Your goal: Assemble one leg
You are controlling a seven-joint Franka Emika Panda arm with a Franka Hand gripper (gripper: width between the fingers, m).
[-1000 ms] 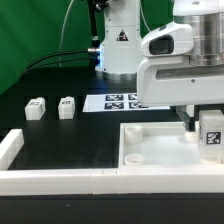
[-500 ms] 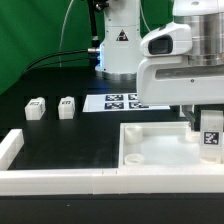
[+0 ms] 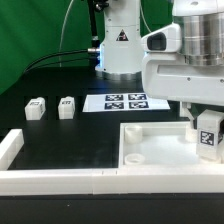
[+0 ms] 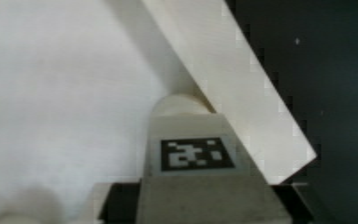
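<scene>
Leg: chunky white peg, square black-and-white tag on its face.

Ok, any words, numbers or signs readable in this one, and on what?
No readable words or numbers.
Warning triangle on the arm's base: symbol too small to read.
Held leg, two loose legs, marker board: tag patterns only, no text.

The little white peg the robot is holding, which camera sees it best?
The wrist view: the leg fills the middle, tag clear. The exterior view shows it small at its right edge, held by the gripper.
</scene>
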